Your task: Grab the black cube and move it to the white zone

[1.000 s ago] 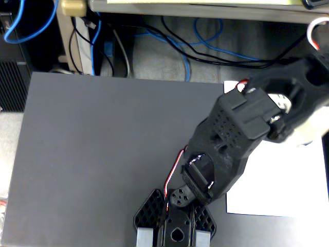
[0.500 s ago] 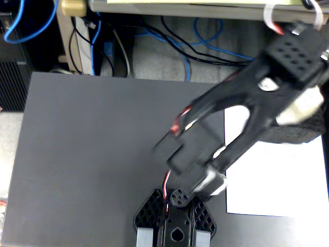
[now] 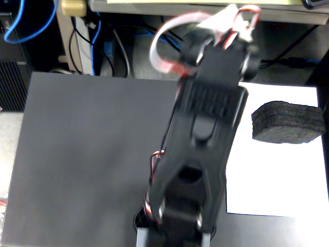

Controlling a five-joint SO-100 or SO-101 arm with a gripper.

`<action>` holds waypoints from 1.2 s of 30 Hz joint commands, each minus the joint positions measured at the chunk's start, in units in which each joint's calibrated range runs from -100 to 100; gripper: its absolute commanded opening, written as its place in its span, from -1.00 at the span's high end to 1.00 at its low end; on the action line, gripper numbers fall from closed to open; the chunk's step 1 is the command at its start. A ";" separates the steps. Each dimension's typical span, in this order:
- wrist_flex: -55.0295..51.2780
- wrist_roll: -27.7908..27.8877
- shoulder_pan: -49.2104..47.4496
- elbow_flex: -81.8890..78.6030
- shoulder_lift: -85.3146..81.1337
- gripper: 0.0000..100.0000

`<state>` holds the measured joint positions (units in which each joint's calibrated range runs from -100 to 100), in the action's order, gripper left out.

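Note:
The black cube (image 3: 288, 122) is a rough black foam block lying flat on the white zone (image 3: 277, 175), a white paper sheet at the right of the fixed view. The block sits near the sheet's far right part, and nothing touches it. The glossy black arm (image 3: 205, 128) rises from the bottom centre and leans up towards the top right, blurred by motion. Its upper end with white and red cables (image 3: 226, 25) is left of and above the block. The gripper's fingers do not show; the arm's own body hides them.
A large dark grey mat (image 3: 87, 154) covers the left and middle of the table. Blue and black cables (image 3: 92, 36) and a shelf edge run along the back. The arm's base (image 3: 175, 231) stands at the bottom centre.

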<state>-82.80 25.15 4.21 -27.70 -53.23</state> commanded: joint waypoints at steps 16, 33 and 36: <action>-0.31 -19.02 -22.53 -16.64 -46.02 0.97; 10.33 -23.42 -12.52 -40.21 -46.69 0.97; 10.33 -23.42 -8.48 -41.48 -46.69 0.97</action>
<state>-73.73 2.07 -8.42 -68.28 -99.33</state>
